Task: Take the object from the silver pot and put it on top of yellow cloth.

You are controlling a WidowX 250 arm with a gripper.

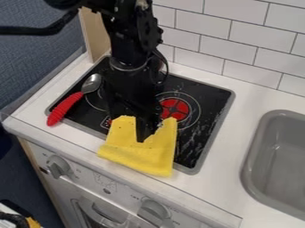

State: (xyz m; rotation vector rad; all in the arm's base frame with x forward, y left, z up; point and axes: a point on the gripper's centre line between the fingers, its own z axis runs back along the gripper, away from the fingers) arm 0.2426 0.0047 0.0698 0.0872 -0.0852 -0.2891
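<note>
The black gripper (142, 127) hangs down over the front part of the stove, its lower end in front of the yellow cloth's upper middle. Whether it touches the cloth cannot be made out. The yellow cloth (143, 153) lies across the stove's front edge and partly on the white counter, its upper middle hidden behind the gripper. The arm covers the middle of the stove and whatever stands behind it there.
A spoon with a red handle (64, 108) lies at the stove's left edge. The black stove top (205, 107) has a red-centred burner right of the arm. A grey sink (257, 164) is at the right; a white tiled wall (238, 49) stands behind.
</note>
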